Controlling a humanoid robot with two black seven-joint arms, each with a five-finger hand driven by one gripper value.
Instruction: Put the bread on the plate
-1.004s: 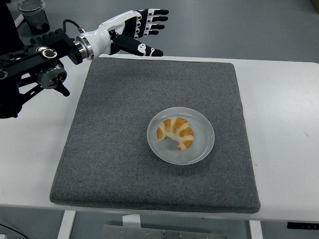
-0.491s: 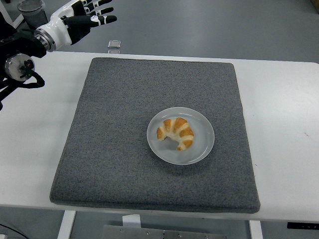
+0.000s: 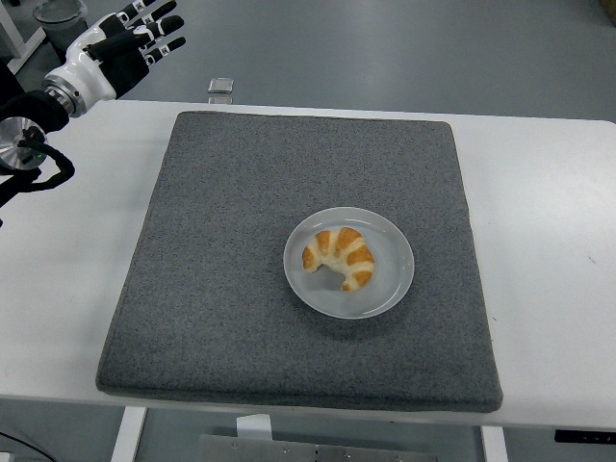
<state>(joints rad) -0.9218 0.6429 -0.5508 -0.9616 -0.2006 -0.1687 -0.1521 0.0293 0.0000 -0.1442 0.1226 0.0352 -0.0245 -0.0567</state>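
Since the earlier frame, the left hand (image 3: pixel 120 43) has drawn further into the frame's upper left corner, fingers spread and empty. Well apart from it, the golden crescent-shaped bread (image 3: pixel 339 256) lies on the round pale plate (image 3: pixel 390 289) at centre frame.

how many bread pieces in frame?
1. A croissant lies on the plate, on the grey mat. Nothing seems to be hiding another.

Left robot hand (image 3: pixel 123 43) at the upper-left corner, fingers spread, empty, arm near the left edge.
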